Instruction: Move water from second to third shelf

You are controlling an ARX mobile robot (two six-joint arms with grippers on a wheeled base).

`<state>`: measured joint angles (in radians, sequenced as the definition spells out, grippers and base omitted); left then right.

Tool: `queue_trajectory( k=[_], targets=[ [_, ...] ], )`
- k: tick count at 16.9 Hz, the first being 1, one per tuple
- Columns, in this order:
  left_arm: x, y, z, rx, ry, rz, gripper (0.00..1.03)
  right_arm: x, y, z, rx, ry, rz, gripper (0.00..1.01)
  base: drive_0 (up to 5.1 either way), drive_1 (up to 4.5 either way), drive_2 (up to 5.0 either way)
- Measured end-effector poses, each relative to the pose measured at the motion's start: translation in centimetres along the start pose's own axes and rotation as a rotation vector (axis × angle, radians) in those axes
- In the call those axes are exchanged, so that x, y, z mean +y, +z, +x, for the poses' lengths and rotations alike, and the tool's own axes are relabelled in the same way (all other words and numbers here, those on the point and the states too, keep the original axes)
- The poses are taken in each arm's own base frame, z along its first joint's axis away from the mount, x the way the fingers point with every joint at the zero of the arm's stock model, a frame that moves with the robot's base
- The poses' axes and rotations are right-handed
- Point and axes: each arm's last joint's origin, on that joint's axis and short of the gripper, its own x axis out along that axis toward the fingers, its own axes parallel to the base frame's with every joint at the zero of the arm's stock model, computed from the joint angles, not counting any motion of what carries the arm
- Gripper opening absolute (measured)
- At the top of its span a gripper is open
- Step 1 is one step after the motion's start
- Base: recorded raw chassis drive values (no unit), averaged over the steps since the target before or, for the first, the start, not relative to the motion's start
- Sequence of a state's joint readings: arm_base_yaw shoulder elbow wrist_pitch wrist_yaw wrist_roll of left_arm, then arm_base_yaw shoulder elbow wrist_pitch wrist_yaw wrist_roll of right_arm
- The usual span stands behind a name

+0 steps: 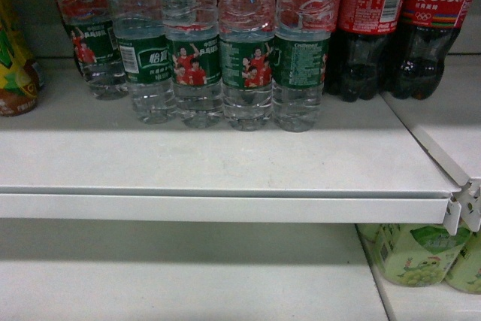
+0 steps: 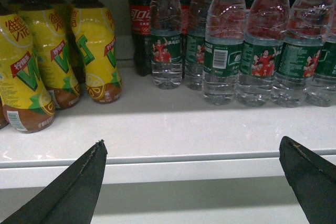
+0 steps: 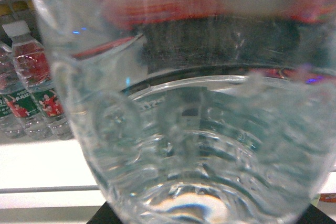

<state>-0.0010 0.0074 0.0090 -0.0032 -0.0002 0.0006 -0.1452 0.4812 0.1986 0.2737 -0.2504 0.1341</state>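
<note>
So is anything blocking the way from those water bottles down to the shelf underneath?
Nothing visible does. The water bottles stand at the back of their shelf with free space in front. The lower shelf shows bare surface below them. Only green bottles stand at its right end, off to the side.

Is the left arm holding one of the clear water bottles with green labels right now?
No, the left gripper has its jaws spread wide and empty before the white shelf.
</note>
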Motion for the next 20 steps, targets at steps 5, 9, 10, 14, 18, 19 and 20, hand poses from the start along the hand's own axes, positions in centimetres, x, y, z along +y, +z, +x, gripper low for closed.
queue_trajectory(
  k=[5, 9, 10, 14, 18, 19, 20],
  targets=[
    [0.0, 0.0, 0.0, 0.0, 0.0, 0.0, 0.98, 0.0, 0.0, 0.0, 0.0, 0.001, 0.0, 0.4, 0.0, 0.0, 0.0],
    [0.0, 0.0, 0.0, 0.0, 0.0, 0.0, 0.98, 0.0, 0.0, 0.0, 0.0, 0.001, 0.0, 0.4, 0.0, 0.0, 0.0],
    [0.0, 0.0, 0.0, 0.0, 0.0, 0.0, 0.98, 0.0, 0.0, 0.0, 0.0, 0.001, 0.0, 0.4, 0.0, 0.0, 0.0],
    [0.0, 0.0, 0.0, 0.0, 0.0, 0.0, 0.98, 0.0, 0.0, 0.0, 0.0, 0.001, 0.0, 0.4, 0.0, 0.0, 0.0],
    [0.0, -0.04, 0.0, 0.005, 0.0, 0.0, 0.98, -0.01, -0.07, 0.0, 0.007, 0.0, 0.002, 0.4, 0.0, 0.0, 0.0],
    [0.0, -0.04, 0.0, 0.004, 0.0, 0.0, 0.98, 0.0, -0.04, 0.0, 0.004, 0.0, 0.001, 0.4, 0.0, 0.0, 0.0],
    [0.01, -0.01, 0.0, 0.001, 0.003, 0.0, 0.98, 0.0, -0.02, -0.01, 0.002, 0.001, 0.001, 0.4, 0.0, 0.0, 0.0]
  ],
)
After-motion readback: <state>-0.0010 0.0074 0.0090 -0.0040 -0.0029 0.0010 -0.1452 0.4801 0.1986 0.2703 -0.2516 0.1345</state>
